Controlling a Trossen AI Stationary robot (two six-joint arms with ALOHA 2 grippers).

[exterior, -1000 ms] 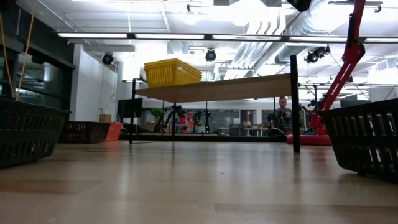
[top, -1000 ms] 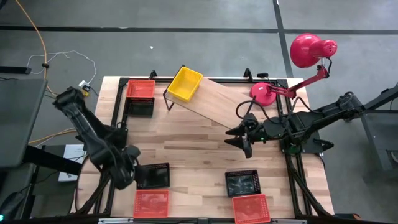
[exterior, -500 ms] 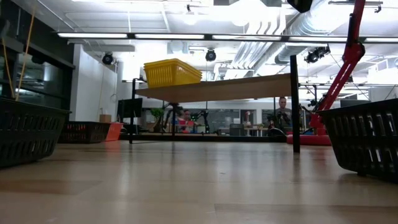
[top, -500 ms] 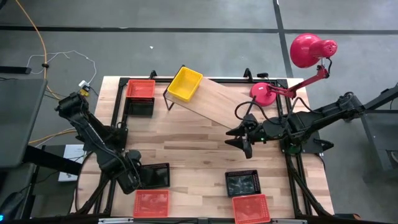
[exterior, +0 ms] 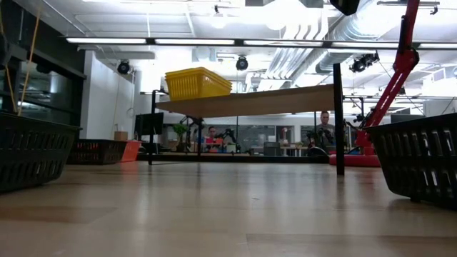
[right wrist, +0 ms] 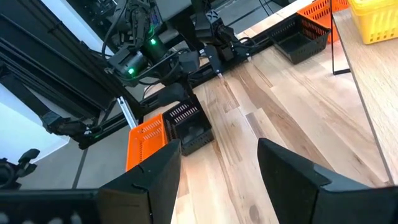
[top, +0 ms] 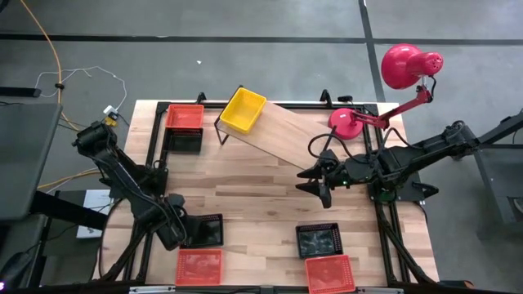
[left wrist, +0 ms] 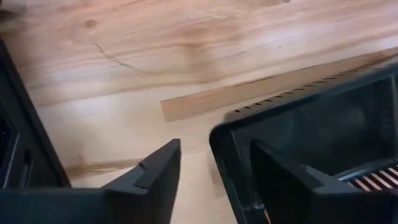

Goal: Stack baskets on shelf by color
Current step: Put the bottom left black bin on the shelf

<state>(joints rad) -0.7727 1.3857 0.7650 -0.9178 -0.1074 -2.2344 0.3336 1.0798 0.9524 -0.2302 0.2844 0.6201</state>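
My left gripper (top: pixel 174 233) points down at the left end of a black basket (top: pixel 204 230) near the table's front left. In the left wrist view its open fingers (left wrist: pixel 216 147) straddle that basket's end wall (left wrist: pixel 225 163), one outside and one inside. My right gripper (top: pixel 315 181) hangs open above the table's middle right, holding nothing. A yellow basket (top: pixel 243 110) rests by its bottom on the left end of the wooden shelf (top: pixel 286 135). My left gripper comes from above, pointing down, with the black basket's end wall (left wrist: pixel 230 177) between its fingers. The outer finger (left wrist: pixel 152 177) stands clear of the wall. I cannot tell whether the inner finger (left wrist: pixel 280 180) touches it. The basket sits flat on the table.
An orange-red basket (top: pixel 185 117) and a black one (top: pixel 184 140) sit at the far left. An orange-red basket (top: pixel 198 265) lies by the front edge, just nearer than the left gripper. A black (top: pixel 319 239) and an orange-red basket (top: pixel 329 272) sit front right. A red desk lamp (top: pixel 400 69) stands far right.
My left gripper has come down over the left end of the near-left black basket, shifting a little toward the table's near edge. The basket has stayed where it was.
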